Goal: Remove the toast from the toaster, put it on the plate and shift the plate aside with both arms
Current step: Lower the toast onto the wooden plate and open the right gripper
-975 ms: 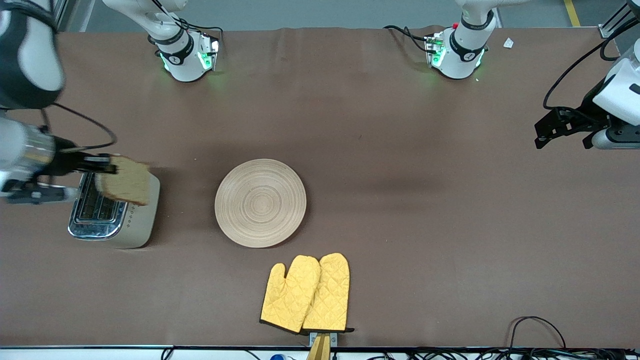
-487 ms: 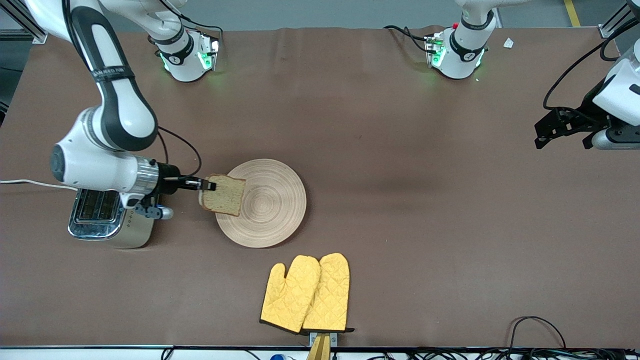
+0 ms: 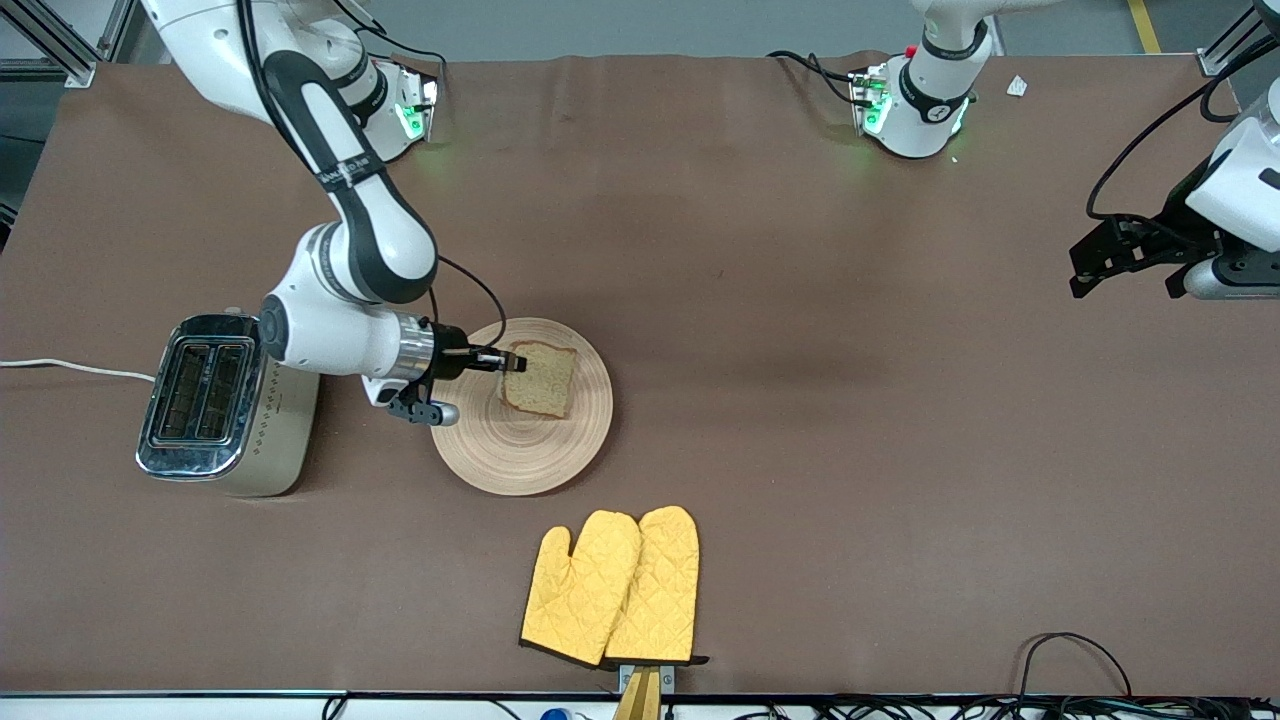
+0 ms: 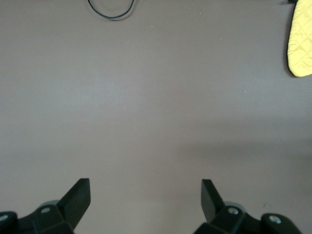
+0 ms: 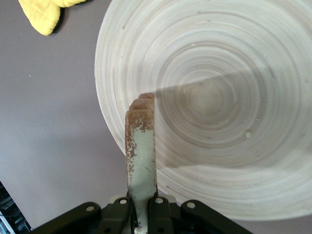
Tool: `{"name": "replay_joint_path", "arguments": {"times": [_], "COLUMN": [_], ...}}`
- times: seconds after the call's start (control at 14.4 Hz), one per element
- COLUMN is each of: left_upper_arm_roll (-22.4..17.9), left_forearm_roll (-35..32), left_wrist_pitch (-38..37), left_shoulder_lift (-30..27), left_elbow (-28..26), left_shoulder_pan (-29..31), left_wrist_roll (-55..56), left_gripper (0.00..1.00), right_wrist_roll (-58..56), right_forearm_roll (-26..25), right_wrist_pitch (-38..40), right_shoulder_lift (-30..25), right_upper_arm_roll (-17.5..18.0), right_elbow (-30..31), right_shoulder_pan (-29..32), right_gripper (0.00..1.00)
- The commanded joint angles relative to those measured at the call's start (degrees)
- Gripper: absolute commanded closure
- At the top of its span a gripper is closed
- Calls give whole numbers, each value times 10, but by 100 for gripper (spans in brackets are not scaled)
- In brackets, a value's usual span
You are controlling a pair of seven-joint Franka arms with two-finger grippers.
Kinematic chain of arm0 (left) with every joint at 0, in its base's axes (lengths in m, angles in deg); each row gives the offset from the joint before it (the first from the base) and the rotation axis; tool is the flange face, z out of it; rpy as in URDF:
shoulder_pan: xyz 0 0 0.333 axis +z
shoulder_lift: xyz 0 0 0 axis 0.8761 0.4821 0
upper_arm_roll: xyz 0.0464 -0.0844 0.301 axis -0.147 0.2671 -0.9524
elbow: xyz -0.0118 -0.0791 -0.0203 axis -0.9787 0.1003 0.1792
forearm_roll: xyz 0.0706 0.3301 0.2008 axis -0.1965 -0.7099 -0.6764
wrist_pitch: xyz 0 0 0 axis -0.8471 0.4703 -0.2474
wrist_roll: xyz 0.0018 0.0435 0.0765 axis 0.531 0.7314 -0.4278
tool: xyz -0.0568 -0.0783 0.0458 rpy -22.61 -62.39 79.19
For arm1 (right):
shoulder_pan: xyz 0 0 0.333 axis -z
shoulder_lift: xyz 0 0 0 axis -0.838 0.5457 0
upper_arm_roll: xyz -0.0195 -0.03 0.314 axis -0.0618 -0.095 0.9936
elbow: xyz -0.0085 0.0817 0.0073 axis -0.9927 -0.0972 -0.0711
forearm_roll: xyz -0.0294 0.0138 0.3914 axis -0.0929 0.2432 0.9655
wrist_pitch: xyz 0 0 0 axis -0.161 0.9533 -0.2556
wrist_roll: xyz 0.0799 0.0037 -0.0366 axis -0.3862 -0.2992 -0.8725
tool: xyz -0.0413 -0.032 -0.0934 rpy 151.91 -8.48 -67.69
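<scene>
The round beige plate [image 3: 520, 440] lies near the middle of the table, beside the toaster. My right gripper [image 3: 508, 363] hangs over it, shut on one edge of the brown toast [image 3: 540, 380], which is held above the plate's middle. In the right wrist view the toast [image 5: 141, 156] stands edge-on between the shut jaws, with the ringed plate [image 5: 234, 87] below it. My left gripper [image 3: 1085, 268] waits in the air at the left arm's end of the table. Its jaws stand wide open over bare brown cloth, as the left wrist view shows the left gripper [image 4: 145, 192].
A silver toaster [image 3: 225, 405] with empty slots stands toward the right arm's end. A pair of yellow oven mitts [image 3: 612, 590] lies nearer to the front camera than the plate, close to the table's front edge. Cables [image 3: 1075, 650] trail at that edge.
My right arm has carried the toast from above the toaster across to over the plate's middle. The left arm has not moved.
</scene>
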Motion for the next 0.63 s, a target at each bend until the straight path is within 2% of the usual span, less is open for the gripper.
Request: {"name": "replay_joint_path", "arguments": {"times": [0.0, 0.14, 0.21, 0.42, 0.56], "left_upper_arm_roll": [3, 3, 3, 4, 5], "left_forearm_roll": [-12, -12, -12, -12, -2], "left_wrist_pitch": [-3, -3, -3, -3, -19], "left_shoulder_lift": [2, 3, 3, 10, 22], "left_elbow": [9, 8, 8, 6, 6], "left_shoulder_pan": [2, 1, -1, -2, -3], "left_wrist_roll": [-2, -13, -17, -18, -19], "left_gripper": [0, 0, 0, 0, 0], "right_wrist_roll": [-94, -107, -113, -127, -128], "right_forearm_roll": [19, 15, 6, -104, -134], "right_wrist_pitch": [-9, -2, 5, 16, 46], "right_shoulder_lift": [11, 11, 9, -19, -50], "right_upper_arm_roll": [-8, -9, -11, -12, -19], "right_elbow": [5, 18, 28, 31, 29], "right_shoulder_pan": [21, 50, 66, 87, 110], "right_gripper": [83, 0, 0, 0, 0]}}
